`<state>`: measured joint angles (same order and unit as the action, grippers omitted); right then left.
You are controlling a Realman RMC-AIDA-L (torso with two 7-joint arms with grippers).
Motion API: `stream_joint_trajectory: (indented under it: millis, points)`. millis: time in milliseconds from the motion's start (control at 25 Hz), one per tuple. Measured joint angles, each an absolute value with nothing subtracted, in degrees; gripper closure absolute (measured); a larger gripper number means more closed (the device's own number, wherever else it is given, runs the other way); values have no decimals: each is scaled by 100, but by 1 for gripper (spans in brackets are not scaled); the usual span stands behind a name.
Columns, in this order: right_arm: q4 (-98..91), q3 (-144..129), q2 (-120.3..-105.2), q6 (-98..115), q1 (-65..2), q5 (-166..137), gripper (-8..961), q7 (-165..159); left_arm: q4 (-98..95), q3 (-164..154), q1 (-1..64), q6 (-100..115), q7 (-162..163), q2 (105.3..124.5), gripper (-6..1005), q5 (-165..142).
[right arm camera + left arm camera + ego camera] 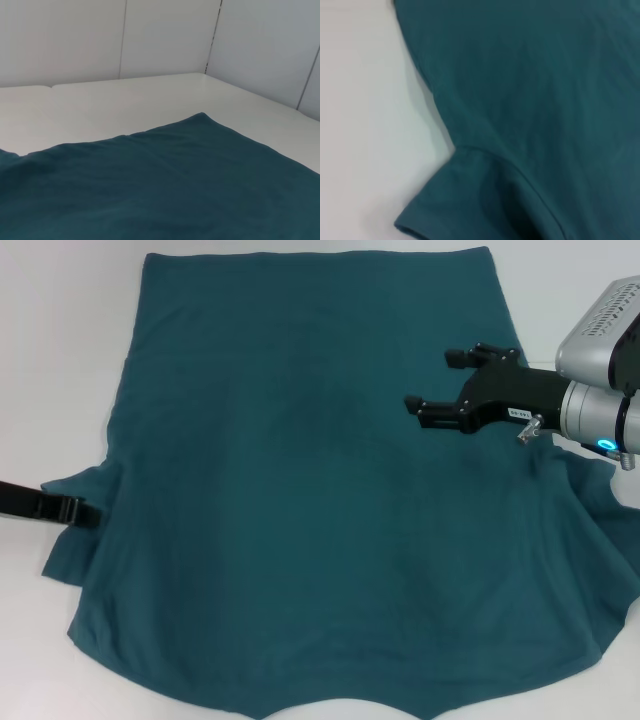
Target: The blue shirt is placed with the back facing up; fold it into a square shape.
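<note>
blue shirt [300, 500] spread flat on white table [60, 360], hem far, sleeves out left/right near | right gripper [445, 382] over shirt's right side, fingers apart, nothing held | left gripper [60, 508] at left sleeve edge, finger state can't tell

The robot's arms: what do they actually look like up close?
The right gripper is matte black with two blocky fingers and a small white label, on a silver-grey arm with a perforated casing and a glowing blue ring. Of the left gripper only a slim black piece shows.
</note>
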<state>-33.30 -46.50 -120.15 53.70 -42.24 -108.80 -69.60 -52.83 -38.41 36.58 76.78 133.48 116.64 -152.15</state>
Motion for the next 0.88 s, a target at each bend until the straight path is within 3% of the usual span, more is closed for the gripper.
stream_joint_trajectory:
  millis: [480, 880]
  points:
    - [-3322, -4652, -12015, 5386, -4074, -10690, 53, -6867, -5382, -3615, 3709, 7719, 13223, 11583, 952, -14398]
    - [-3322, -4656, -12015, 5412, -4003, -10658, 54, -6835, -5379, -3658, 3808, 7751, 13218, 11688, 952, -14189]
